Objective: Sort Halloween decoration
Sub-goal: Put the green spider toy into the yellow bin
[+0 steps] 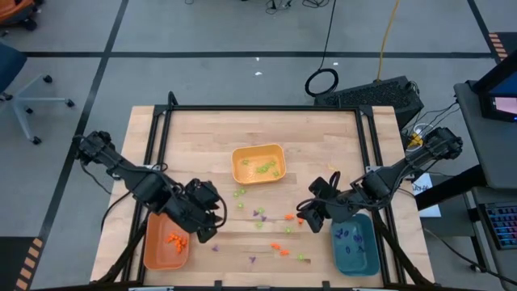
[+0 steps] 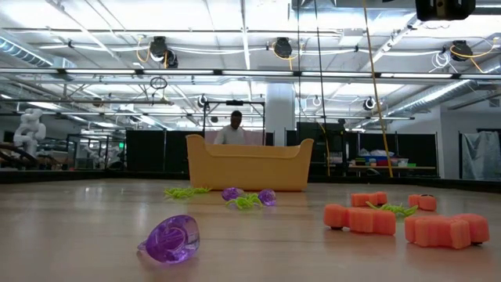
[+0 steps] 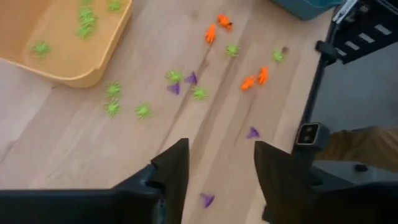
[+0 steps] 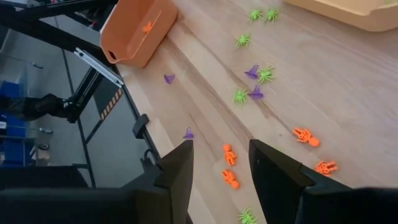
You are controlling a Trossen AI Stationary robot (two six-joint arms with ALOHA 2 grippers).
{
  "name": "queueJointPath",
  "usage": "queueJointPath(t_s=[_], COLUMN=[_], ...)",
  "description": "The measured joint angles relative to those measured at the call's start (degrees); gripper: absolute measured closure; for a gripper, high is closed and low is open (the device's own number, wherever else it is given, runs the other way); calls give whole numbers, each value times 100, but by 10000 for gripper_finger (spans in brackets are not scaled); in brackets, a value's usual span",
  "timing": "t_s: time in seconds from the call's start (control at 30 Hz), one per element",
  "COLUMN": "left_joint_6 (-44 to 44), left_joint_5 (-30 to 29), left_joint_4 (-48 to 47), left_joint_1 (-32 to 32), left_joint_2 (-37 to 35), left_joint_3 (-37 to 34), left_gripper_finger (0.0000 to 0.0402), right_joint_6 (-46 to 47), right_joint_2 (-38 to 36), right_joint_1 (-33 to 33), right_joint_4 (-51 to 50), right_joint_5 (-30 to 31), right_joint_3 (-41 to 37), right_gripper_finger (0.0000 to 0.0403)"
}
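Left claw [image 1: 212,220] and right claw [image 1: 310,212] both hover open, empty.

Two dark, nearly black jointed arms are showing at the frame's lower left and lower right, built of bulky rounded segments. Each is ending in a gripper, left gripper [image 3: 217,168] and right gripper [image 4: 221,168], with two flat matte-black fingers, possibly plastic.

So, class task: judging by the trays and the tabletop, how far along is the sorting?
Partly done. Orange pieces lie in the orange tray, green ones in the yellow tray and purple ones in the teal tray. Both the left claw and right claw stand open and empty. Left: loose orange, green and purple pieces scattered on the table.
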Motion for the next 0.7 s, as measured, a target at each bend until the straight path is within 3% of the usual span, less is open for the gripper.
queueJointPath(t_s=[0.23,0.47,0.7], left_joint_6=[-9,26,-133], left_joint_5=[198,435,1271], left_joint_4=[649,641,679], left_joint_1=[-226,-483,-562], left_joint_2=[64,655,1329], left_joint_3=[-314,-420,-424], left_gripper_finger=[210,210,210], right_joint_6=[-71,-73,-84], right_joint_2=[-1,1,-1], right_joint_1=[0,0,0], right_joint_4=[-1,10,32], right_joint_5=[-7,-11,-13], right_joint_3=[0,0,0], right_gripper_finger=[261,261,261])
